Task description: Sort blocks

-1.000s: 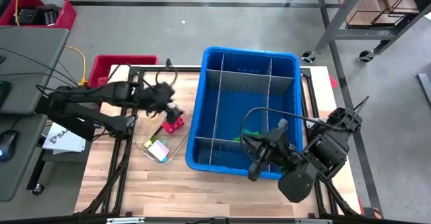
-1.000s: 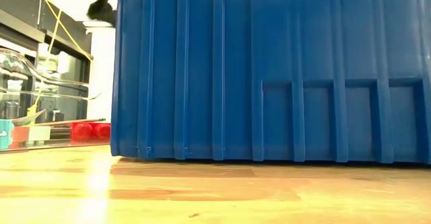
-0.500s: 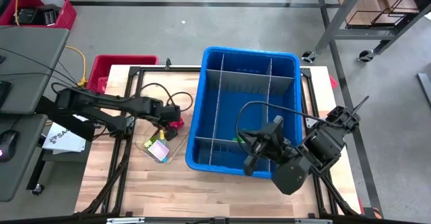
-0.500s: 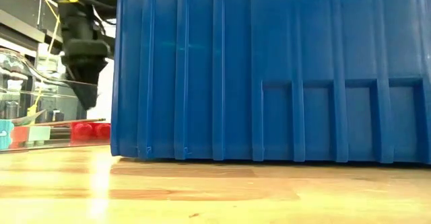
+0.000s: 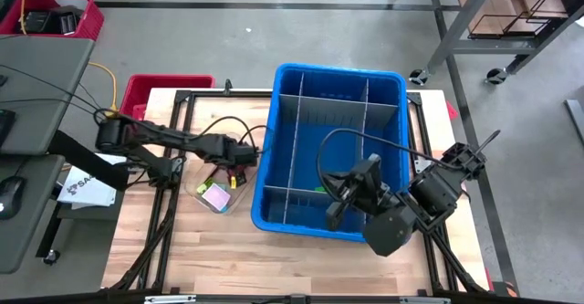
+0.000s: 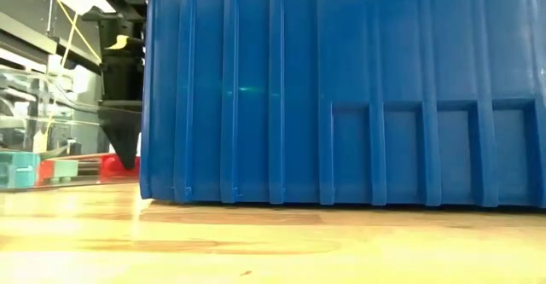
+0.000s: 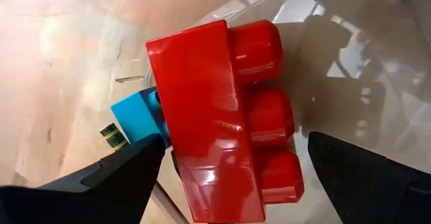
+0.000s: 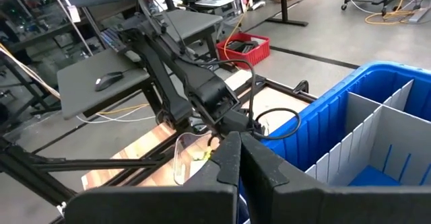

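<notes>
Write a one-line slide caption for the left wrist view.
Open left gripper poised around a red block with a blue block beside it, in a clear tray on the wooden table.

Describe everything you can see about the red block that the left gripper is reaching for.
The red block is a glossy plastic toy brick, oblong, with three round studs in a row along one side. It lies inside a clear tray beside the blue bin, with a smaller blue block pressed against it. The left gripper is open, one dark finger on either side of the brick, neither seen touching it. In the low view it shows as a red strip behind the fingertips.
</notes>
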{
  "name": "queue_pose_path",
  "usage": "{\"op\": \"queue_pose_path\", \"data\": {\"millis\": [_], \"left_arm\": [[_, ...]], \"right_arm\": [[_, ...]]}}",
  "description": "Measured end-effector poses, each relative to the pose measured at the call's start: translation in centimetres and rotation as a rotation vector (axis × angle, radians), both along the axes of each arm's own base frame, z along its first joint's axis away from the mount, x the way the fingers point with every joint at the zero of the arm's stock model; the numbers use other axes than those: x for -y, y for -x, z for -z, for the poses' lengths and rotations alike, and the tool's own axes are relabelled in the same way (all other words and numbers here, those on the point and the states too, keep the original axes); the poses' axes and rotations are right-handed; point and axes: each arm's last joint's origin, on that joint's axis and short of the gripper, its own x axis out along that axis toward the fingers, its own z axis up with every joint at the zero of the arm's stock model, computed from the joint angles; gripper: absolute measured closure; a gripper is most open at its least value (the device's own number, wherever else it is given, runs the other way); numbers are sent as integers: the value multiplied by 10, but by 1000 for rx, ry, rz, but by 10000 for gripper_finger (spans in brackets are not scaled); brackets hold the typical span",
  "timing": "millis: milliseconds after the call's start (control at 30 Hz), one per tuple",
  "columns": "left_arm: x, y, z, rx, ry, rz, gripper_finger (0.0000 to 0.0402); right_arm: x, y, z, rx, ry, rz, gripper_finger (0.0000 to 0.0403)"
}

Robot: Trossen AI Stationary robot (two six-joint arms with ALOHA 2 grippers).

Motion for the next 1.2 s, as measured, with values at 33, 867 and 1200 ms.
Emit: {"op": "queue_pose_path", "data": {"millis": [33,867,1200], "left_arm": [[-1,0,1,0,-3,-4,33],[4,-14,5,33,114,-11,92],[6,-4,-39,-2,-33,17,154]], "right_arm": [[1,-1,0,0,0,3,403],[6,-1,3,-43,19,4,403],[6,-1,4,-54,25,3,403]]}}
